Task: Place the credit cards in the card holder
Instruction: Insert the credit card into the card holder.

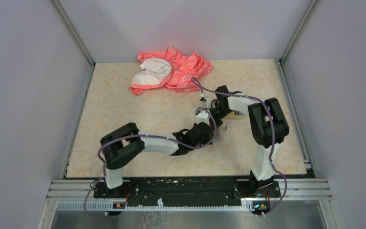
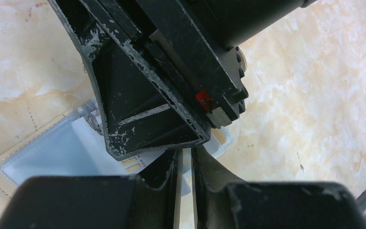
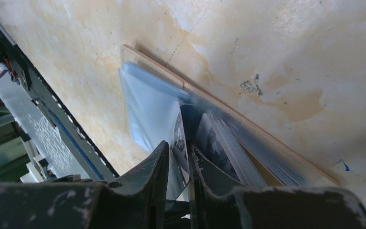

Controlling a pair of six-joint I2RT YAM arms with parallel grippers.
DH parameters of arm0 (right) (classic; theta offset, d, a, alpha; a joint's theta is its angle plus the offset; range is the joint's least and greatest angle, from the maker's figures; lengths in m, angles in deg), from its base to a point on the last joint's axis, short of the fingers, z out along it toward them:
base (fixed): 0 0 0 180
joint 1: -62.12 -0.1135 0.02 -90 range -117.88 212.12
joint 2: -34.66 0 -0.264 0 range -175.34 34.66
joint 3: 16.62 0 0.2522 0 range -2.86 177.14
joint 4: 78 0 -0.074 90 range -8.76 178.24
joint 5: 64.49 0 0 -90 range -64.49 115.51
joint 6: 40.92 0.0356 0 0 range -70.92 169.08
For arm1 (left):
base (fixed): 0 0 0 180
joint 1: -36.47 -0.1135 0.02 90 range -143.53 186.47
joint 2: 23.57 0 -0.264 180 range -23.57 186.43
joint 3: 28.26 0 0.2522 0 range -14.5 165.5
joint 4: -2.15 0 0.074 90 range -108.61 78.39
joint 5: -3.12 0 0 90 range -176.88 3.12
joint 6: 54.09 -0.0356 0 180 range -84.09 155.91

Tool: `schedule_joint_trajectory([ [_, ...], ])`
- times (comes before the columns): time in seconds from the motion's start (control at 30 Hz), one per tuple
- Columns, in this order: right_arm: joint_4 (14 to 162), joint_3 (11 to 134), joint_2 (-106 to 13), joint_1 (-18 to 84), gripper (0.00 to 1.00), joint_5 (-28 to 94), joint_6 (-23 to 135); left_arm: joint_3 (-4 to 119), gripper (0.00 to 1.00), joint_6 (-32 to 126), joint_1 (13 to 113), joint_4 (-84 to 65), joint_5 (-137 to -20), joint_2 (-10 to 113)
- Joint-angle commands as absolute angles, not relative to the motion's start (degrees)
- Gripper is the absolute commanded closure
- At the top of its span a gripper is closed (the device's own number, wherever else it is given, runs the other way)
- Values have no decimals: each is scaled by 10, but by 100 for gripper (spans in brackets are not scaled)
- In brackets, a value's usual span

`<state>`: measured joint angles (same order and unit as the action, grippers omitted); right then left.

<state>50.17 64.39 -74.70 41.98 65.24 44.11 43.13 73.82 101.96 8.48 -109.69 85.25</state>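
Note:
The card holder [image 1: 236,116] lies open at the table's middle right, beige with light-blue lining [image 2: 47,155]. My right gripper [image 1: 218,114] is part open around a thin light-blue leaf of it [image 3: 183,150]. Several credit cards [image 3: 224,143] stand edge-on as grey stripes in the holder [image 3: 145,105]. A white card with gold contacts [image 2: 138,162] lies on the holder under one of the right gripper's fingers [image 2: 143,124]. My left gripper [image 1: 215,128] is right above it [image 2: 186,155]. Its jaws stand a narrow slit apart with a pale stripe inside; I cannot tell if that is a card.
A crumpled pink and white cloth [image 1: 171,70] lies at the back of the table. Grey walls close in the left, right and back sides. The black and metal base rail [image 1: 190,188] runs along the near edge, also in the right wrist view [image 3: 43,95].

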Motion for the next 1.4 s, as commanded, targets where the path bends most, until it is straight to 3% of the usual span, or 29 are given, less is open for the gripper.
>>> schedule_joint_trajectory([
  [0.0, 479, 654, -749, 416, 78, 615, 412, 450, 82, 761, 1018, 27, -1157, 875],
  [0.5, 479, 659, -703, 418, 74, 589, 402, 456, 83, 781, 1017, 2, -1183, 883],
  [1.37, 470, 676, -676, 427, 63, 587, 392, 476, 81, 772, 994, 29, -1130, 889],
])
